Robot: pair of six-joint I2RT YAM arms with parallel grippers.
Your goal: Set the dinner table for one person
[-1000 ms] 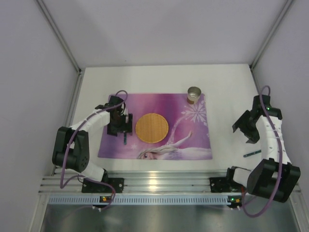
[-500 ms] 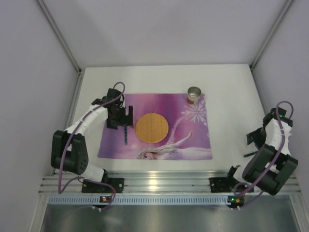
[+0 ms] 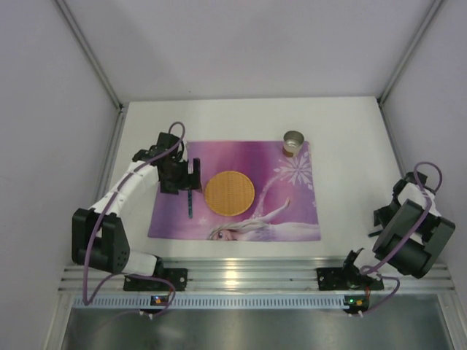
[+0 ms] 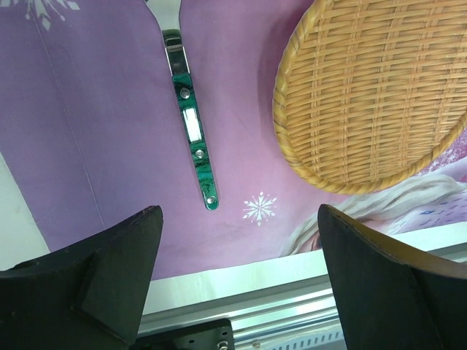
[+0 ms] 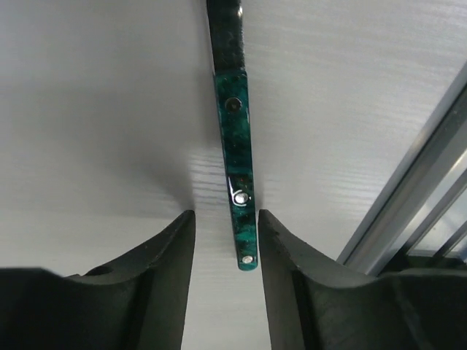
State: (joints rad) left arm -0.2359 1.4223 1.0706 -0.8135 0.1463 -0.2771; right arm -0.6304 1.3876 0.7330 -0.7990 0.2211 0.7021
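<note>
White dinner table (image 5: pixel 87 109) lies close beneath the right hand (image 5: pixel 226 216).

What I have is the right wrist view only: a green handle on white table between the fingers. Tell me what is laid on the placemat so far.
Observer: A round wicker plate sits at the middle of the purple placemat, which your view does not reach.
Operator: Report any cutlery beside it.
Observer: One green-handled utensil lies on the mat just left of the plate, not touching it. The left gripper is above it, open and holding nothing.
</note>
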